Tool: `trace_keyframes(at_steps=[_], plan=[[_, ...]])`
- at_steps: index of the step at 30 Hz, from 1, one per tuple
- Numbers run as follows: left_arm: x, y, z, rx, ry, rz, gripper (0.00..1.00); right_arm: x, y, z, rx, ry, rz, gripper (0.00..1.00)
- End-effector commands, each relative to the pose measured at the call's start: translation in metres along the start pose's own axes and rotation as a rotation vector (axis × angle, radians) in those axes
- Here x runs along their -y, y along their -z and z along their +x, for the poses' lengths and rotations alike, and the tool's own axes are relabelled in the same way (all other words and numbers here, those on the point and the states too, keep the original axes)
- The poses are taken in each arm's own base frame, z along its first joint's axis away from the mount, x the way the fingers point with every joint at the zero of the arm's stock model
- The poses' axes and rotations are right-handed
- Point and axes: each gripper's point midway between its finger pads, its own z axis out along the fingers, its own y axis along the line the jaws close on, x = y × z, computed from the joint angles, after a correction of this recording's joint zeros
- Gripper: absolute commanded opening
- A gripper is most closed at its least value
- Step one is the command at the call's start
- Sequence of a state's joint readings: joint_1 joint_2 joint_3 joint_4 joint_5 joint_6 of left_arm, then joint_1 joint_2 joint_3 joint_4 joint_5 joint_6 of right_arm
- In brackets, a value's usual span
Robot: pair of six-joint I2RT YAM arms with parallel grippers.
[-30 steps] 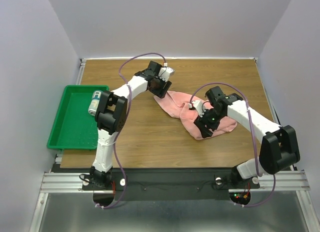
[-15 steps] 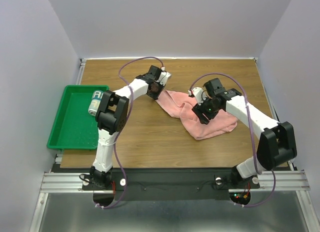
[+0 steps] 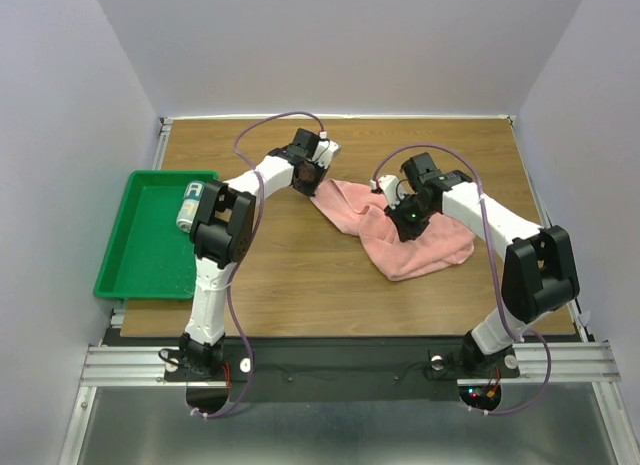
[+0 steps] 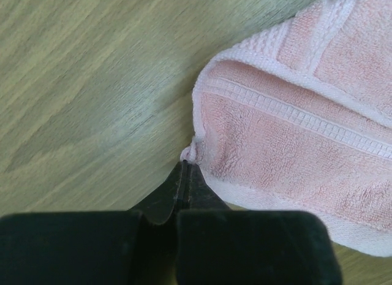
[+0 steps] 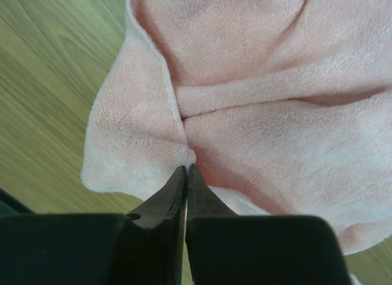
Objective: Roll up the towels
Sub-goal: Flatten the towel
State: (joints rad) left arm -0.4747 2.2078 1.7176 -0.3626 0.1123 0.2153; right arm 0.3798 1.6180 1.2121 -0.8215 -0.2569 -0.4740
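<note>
Since a second ago the right gripper (image 5: 185, 171) has drawn back from the near part of the pink towel (image 3: 425, 247) toward its far-left side, and the cloth's middle has spread a little flatter; the left gripper (image 4: 187, 168) has barely shifted. That towel lies crumpled and unrolled on the table (image 3: 300, 275), right of centre, one corner pointing to the far left. At that corner the left gripper's fingers are pressed together on only the very tip of the hem; the right gripper's fingers are likewise closed, pinching the cloth at its hemmed edge.

Off to the left, a small pale roll (image 3: 188, 207) with grey marks lies in the green tray (image 3: 150, 255); I judge it to be the printed towel, already rolled, though it is too small to be sure.

Risks, as I judge them: the left hold is so slight that any pull could slip the corner free; the right pinch sits on an edge of the crumpled cloth, so dragging from there may bunch the towel rather than flatten it, giving a lopsided roll.

No brand, label or writing is legible anywhere.
</note>
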Motion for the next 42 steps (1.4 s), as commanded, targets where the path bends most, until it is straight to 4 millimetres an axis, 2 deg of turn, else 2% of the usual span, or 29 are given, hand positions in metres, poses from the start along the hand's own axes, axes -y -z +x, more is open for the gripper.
trace_keyframes(at_steps=[1, 5, 9, 10, 11, 13, 14, 15, 18, 19, 22, 23, 25, 26, 29, 30, 31, 34, 35, 37, 38, 41, 42], plan=[[-0.032, 0.021, 0.003, -0.009, 0.05, -0.018, 0.0, 0.002, 0.025, -0.016, 0.074, 0.026, -0.005, 0.01], [-0.057, 0.045, 0.006, 0.008, 0.066, -0.067, 0.0, 0.016, 0.052, -0.023, 0.137, 0.029, 0.035, 0.01], [-0.078, 0.07, 0.014, 0.021, 0.098, -0.102, 0.0, 0.027, 0.106, -0.03, 0.28, 0.076, 0.122, 0.0], [-0.079, 0.073, 0.016, 0.023, 0.099, -0.105, 0.0, 0.027, 0.114, -0.027, 0.292, 0.117, 0.138, 0.01], [-0.084, 0.077, 0.019, 0.022, 0.106, -0.112, 0.0, 0.023, 0.105, -0.009, 0.255, 0.129, 0.132, 0.0], [-0.084, 0.081, 0.029, 0.001, 0.098, -0.113, 0.0, 0.018, 0.101, 0.013, 0.216, 0.184, 0.152, 0.01], [-0.083, 0.082, 0.032, -0.007, 0.093, -0.111, 0.0, 0.014, 0.092, 0.026, 0.184, 0.198, 0.132, 0.01], [-0.082, 0.082, 0.039, -0.021, 0.085, -0.11, 0.0, 0.003, 0.074, 0.051, 0.118, 0.196, 0.079, 0.01], [-0.078, 0.079, 0.05, -0.044, 0.084, -0.101, 0.0, -0.015, 0.049, 0.074, 0.074, 0.202, -0.032, 0.01], [-0.077, 0.078, 0.053, -0.049, 0.08, -0.096, 0.0, -0.015, 0.045, 0.077, 0.06, 0.196, -0.045, 0.02], [-0.075, 0.077, 0.055, -0.051, 0.082, -0.086, 0.0, -0.024, 0.036, 0.065, 0.068, 0.16, -0.117, 0.05], [-0.075, 0.076, 0.057, -0.055, 0.081, -0.088, 0.0, -0.028, 0.037, 0.047, 0.094, 0.156, -0.138, 0.05], [-0.078, 0.076, 0.056, -0.056, 0.077, -0.096, 0.0, -0.035, 0.037, 0.031, 0.112, 0.143, -0.155, 0.07], [-0.08, 0.076, 0.055, -0.056, 0.077, -0.103, 0.0, -0.043, 0.035, 0.018, 0.124, 0.165, -0.176, 0.14], [-0.087, 0.075, 0.053, -0.056, 0.09, -0.112, 0.0, -0.06, 0.037, -0.001, 0.145, 0.152, -0.227, 0.42], [-0.091, 0.075, 0.052, -0.055, 0.096, -0.117, 0.0, -0.054, 0.044, -0.011, 0.163, 0.135, -0.196, 0.5], [-0.094, 0.076, 0.049, -0.051, 0.098, -0.122, 0.0, -0.045, 0.046, -0.012, 0.155, 0.121, -0.156, 0.53], [-0.104, 0.077, 0.049, -0.049, 0.104, -0.141, 0.0, 0.009, 0.065, -0.007, 0.203, -0.002, -0.045, 0.53], [-0.106, 0.078, 0.049, -0.05, 0.105, -0.144, 0.0, 0.043, 0.071, 0.007, 0.2, -0.092, 0.009, 0.53], [-0.107, 0.078, 0.049, -0.051, 0.103, -0.141, 0.0, 0.073, 0.072, 0.028, 0.167, -0.174, 0.068, 0.52], [-0.106, 0.077, 0.049, -0.051, 0.104, -0.138, 0.0, 0.095, 0.07, 0.05, 0.128, -0.256, 0.104, 0.52], [-0.104, 0.078, 0.047, -0.04, 0.107, -0.127, 0.0, 0.116, 0.064, 0.078, 0.101, -0.41, 0.104, 0.5], [-0.104, 0.077, 0.048, -0.04, 0.109, -0.127, 0.0, 0.118, 0.053, 0.083, 0.086, -0.456, 0.073, 0.5]])
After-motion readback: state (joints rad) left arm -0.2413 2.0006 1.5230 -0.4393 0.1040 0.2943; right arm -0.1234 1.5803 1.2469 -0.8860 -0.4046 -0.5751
